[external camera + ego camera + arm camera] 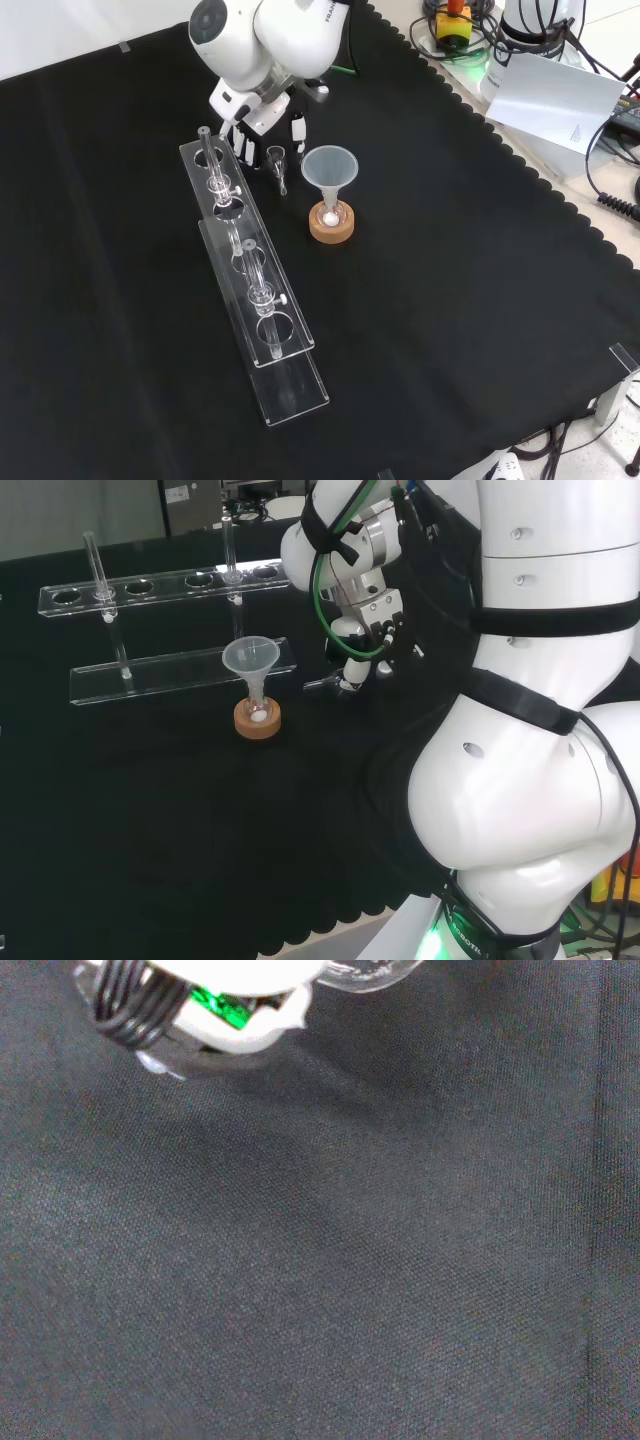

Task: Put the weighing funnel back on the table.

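The weighing funnel [278, 166], a small clear scoop with a short stem, lies on the black cloth between the rack and the big funnel. In the head view the weighing funnel [318, 686] shows as a faint glint. My hand [262, 122] hangs low just behind it, and its fingers [297, 128] point down at a slant on either side of the scoop's mouth, with a small gap to it. In the head view the hand [350, 668] is right of the scoop. The wrist view has cloth close under the hand [215, 1015] and a clear rim [370, 970] beside it.
The big funnel [329, 168] stands mouth up in a small flask on a cork ring [331, 227], close to the right of the weighing funnel in the front view. A clear two-tier tube rack [250, 275] holding glass tubes runs along its left.
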